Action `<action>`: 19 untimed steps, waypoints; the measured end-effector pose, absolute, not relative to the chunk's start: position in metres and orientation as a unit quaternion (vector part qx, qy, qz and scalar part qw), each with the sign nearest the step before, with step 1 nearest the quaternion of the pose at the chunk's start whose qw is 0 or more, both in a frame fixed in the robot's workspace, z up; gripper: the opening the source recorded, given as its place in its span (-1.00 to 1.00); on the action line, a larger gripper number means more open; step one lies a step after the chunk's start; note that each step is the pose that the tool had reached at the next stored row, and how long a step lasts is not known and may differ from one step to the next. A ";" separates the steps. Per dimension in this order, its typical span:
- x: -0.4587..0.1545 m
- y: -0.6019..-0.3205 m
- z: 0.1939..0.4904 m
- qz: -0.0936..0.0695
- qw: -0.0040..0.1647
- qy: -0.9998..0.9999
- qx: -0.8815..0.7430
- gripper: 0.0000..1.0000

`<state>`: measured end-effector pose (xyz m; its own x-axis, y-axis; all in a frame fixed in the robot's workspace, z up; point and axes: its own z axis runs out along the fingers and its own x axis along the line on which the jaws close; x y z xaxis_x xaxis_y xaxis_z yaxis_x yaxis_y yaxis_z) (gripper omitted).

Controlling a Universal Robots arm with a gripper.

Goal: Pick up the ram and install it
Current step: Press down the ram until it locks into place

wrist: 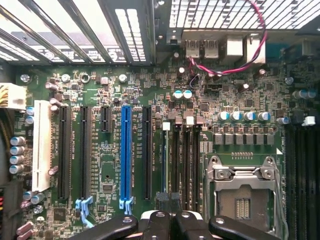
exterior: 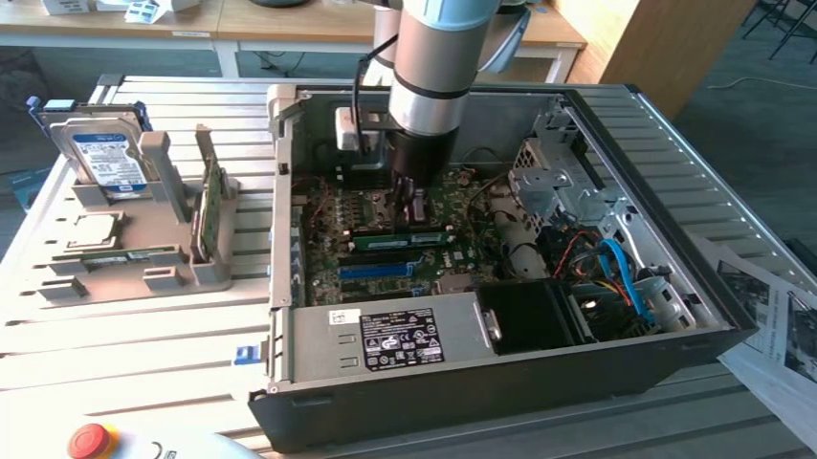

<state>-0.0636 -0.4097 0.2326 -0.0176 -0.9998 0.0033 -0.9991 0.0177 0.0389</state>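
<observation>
The ram (exterior: 402, 237), a narrow green stick with a pale label, sits on edge in a memory slot of the motherboard (exterior: 370, 215) inside the open computer case. My gripper (exterior: 412, 203) hangs straight over its middle with the fingers together. In the wrist view the gripper (wrist: 170, 204) is shut, its black fingers (wrist: 157, 225) pressed side by side, and the ram (wrist: 165, 160) runs away from the tips as a thin edge in the slot. Whether the tips touch the stick I cannot tell.
The case wall (exterior: 283, 191) and drive cage (exterior: 556, 177) close in around the arm. A grey power supply (exterior: 396, 339) lies at the front. To the exterior view's left, a grey holder (exterior: 160, 249) carries a hard drive (exterior: 109, 158), a silver processor (exterior: 90, 229) and an upright green board (exterior: 213, 206). An empty processor socket (wrist: 243, 192) lies beside the slots.
</observation>
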 end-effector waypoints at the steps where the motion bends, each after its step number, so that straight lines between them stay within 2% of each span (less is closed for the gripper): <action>1: -0.064 -0.410 0.235 -0.013 0.015 -0.713 0.701 -0.80; 19: -0.063 -0.410 0.274 -0.013 0.015 -0.713 0.701 -0.80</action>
